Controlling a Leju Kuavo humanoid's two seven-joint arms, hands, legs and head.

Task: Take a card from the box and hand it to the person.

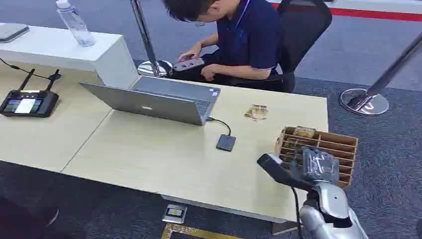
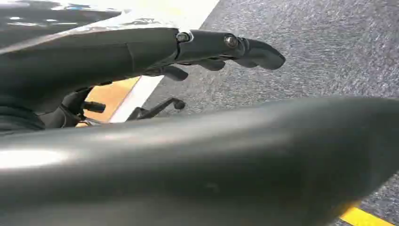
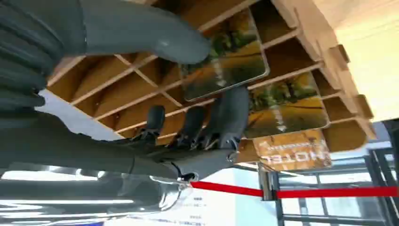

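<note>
Here the glossy card with a green and yellow landscape print (image 3: pixel 226 63) sits between the thick grey thumb above it and the dark fingers (image 3: pixel 230 115) below it, so the right hand (image 3: pixel 197 94) pinches it at the near edge while most of it is still over the slots of the brown cardboard box with thin dividers (image 3: pixel 117 94). To do this step well, I think the hand should draw the card straight along its slot, without tilting, so the dividers and the neighbour cards (image 3: pixel 287 101) are not dragged.

In the head view the right hand (image 1: pixel 312 167) covers the card, and the grip cannot be judged there. The left hand (image 2: pixel 226 47) hangs over grey carpet with fingers apart and nothing in them. The seated person in a dark blue shirt (image 1: pixel 244 40) looks down, beyond the fingertips' reach.
</note>
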